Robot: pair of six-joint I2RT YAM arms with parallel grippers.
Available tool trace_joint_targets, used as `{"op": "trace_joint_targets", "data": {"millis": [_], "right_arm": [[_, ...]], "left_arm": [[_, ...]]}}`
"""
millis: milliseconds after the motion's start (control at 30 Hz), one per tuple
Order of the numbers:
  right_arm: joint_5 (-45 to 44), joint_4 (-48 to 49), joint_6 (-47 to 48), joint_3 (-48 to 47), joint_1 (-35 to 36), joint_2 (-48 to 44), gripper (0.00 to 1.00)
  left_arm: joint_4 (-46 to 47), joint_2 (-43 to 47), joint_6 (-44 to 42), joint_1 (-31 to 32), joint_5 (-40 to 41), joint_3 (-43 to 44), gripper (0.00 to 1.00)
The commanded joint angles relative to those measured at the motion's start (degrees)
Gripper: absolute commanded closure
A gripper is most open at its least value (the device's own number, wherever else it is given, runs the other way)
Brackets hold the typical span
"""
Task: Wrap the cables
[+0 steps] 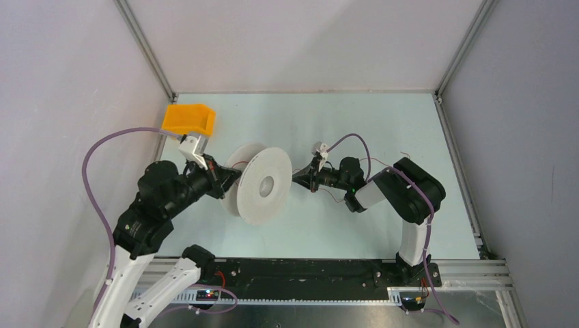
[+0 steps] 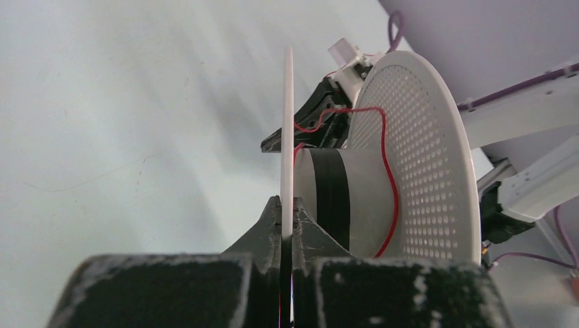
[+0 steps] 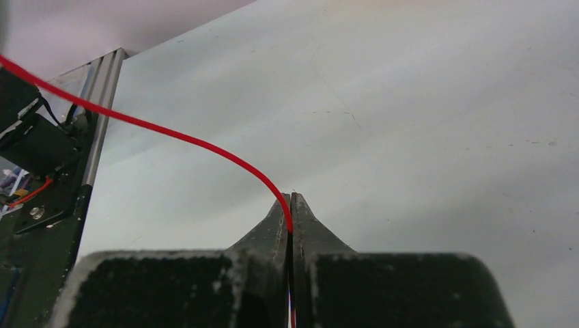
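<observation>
Pale green tabletop (image 1: 382,123), white walls on three sides, orange bin (image 1: 189,118) at the far left corner. Left gripper (image 2: 287,208): jaws closed on the thin rim of one flange of the white spool (image 2: 423,171), holding it on edge with the hub axis running roughly left to right. Right gripper (image 3: 290,225): jaws pinched fully together on the red cable (image 3: 205,145), which leaves the tips and runs off to that camera's left. One loop of cable lies over the hub, between the flanges. Right gripper sits just beside the spool, on its right, and is the nearer to the free cable. Judgement: winding turns on carrying the cable around the hub axis, kept between the flanges
</observation>
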State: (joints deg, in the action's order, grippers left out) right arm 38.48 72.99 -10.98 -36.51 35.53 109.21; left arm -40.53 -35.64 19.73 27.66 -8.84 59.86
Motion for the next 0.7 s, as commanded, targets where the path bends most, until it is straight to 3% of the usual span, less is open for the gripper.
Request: {"op": "trace_joint_targets", "data": {"millis": [0,200,467,667], "right_arm": [[1.29,3.59,-3.48,-0.48,-0.17,0.05,1.00],[2.79,4.03,-6.79,-0.14,0.99,-1.14,1.00],[10.02,9.02,-6.43,0.71,3.63,-1.07,0.82],[10.15,10.14,-6.80,-0.72,4.58,2.42,0.79]], "left_arm": [[4.34,0.88,3.07,-1.44,-5.00,4.15,1.00],[6.93,1.00,8.33,-1.94,1.10,4.85,1.00],[13.87,2.60,16.25,-2.43,6.06,4.39,1.00],[15.54,3.59,17.89,-2.44,6.45,4.47,1.00]]}}
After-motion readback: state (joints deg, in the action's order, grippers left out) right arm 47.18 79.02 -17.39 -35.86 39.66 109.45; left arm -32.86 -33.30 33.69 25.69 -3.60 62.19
